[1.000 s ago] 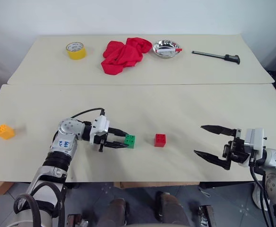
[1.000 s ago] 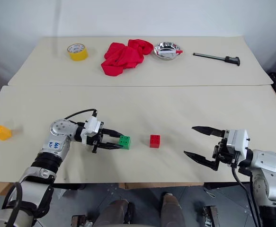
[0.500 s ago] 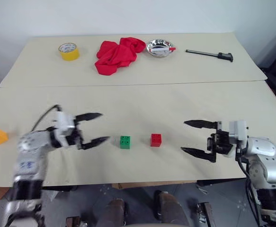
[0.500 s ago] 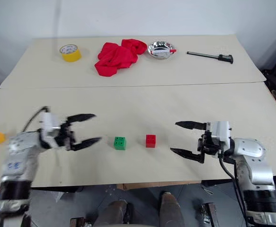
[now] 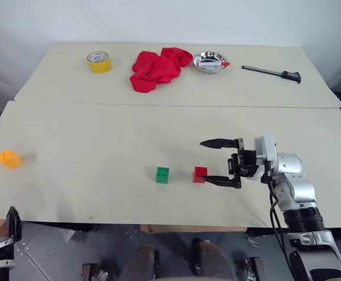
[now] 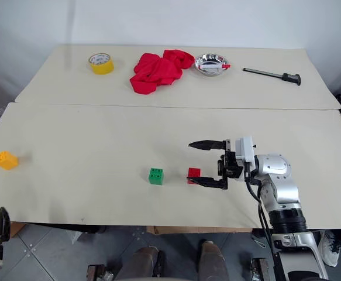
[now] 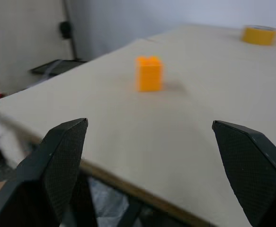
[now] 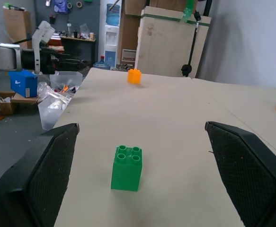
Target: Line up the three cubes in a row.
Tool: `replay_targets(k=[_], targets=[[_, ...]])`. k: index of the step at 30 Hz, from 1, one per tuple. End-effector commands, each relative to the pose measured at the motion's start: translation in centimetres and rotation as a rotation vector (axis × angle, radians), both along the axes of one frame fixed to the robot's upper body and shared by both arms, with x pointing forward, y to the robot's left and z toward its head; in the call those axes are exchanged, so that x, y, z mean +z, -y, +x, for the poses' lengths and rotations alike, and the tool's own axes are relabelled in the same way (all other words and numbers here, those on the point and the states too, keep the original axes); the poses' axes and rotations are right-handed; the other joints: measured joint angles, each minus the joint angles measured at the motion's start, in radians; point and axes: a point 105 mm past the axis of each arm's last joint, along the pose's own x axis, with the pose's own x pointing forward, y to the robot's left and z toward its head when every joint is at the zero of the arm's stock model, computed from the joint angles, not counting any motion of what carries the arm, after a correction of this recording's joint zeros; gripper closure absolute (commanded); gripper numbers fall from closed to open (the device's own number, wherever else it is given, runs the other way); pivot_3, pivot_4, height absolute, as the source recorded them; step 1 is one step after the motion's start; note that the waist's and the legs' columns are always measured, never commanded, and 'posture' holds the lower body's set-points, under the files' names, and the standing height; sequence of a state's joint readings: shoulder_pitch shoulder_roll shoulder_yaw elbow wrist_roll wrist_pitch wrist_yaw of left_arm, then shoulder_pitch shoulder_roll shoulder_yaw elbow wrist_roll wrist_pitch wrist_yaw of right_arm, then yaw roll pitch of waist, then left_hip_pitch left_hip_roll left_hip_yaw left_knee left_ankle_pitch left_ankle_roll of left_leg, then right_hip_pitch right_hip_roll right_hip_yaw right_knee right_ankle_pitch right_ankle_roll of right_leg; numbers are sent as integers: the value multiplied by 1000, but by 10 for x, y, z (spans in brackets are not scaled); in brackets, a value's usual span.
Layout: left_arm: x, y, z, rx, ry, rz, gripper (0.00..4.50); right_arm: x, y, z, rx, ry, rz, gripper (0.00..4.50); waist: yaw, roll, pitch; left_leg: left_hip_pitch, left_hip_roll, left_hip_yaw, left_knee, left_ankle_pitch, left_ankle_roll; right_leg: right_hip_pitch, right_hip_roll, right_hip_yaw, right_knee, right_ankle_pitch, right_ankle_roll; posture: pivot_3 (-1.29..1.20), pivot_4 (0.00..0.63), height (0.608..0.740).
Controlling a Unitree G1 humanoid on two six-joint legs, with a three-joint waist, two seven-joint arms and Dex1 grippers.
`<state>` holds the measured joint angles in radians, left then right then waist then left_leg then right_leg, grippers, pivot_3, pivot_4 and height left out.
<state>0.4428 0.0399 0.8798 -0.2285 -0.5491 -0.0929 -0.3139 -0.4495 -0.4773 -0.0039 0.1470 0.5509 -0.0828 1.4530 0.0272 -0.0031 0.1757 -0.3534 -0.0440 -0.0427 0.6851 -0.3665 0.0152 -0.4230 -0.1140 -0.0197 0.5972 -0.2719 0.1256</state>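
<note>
Blocks number three: one green studded plastic cube (image 5: pixel 162 174) beside one red (image 5: pixel 199 174), one orange-yellow (image 5: pixel 9 158) far left. Right gripper (image 5: pixel 218 162) jaws are spread; left gripper (image 7: pixel 152 156) likewise.

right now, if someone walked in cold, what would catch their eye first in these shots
The open right gripper sits low over the near table, right beside the red cube, with the green cube a short gap to that cube's left. The orange-yellow cube sits alone near the table's left edge, and the open left gripper faces it. On the far table, a crumpled red cloth stands out.
</note>
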Motion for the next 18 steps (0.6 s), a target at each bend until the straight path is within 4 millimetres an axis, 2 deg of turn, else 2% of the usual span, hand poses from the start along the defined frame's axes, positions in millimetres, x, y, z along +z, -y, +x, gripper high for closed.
replay_targets(k=[1,4,7,11,12,15,18], targets=[[18,-1,9,15,54,41,27,6,1,-1,13,44,-3,0,-2,0,0,0,0,0,0,0,0,0,0,0,0,0,0,0,150,740],[23,-2,20,12,57,50,27,5,0,-1,18,42,-3,0,-5,0,0,0,0,0,0,0,0,0,1,-1,0,0,0,0,150,740],[43,-14,53,62,107,18,27,5,-1,0,21,37,-6,0,-2,0,0,0,1,1,0,0,-1,-1,1,-1,1,0,0,0,150,740],[29,-59,84,183,-50,-32,27,3,-5,0,24,32,-3,0,-5,0,0,1,0,0,0,1,-2,-2,2,-3,6,0,-1,0,150,740],[29,-67,90,193,-40,-52,27,2,-6,0,25,30,-3,0,-8,0,0,1,0,1,0,1,-2,-3,5,-3,8,-1,-1,0,150,740],[32,-74,113,144,-52,-47,27,3,-8,0,22,39,2,0,-25,-1,0,0,0,2,-1,1,-2,-5,5,-2,11,-1,-2,0,150,740],[35,-79,126,115,-55,-45,27,4,-8,0,14,45,6,0,-30,-2,-1,0,-1,2,-1,0,-2,-5,4,-4,11,-1,-2,0,150,740]])
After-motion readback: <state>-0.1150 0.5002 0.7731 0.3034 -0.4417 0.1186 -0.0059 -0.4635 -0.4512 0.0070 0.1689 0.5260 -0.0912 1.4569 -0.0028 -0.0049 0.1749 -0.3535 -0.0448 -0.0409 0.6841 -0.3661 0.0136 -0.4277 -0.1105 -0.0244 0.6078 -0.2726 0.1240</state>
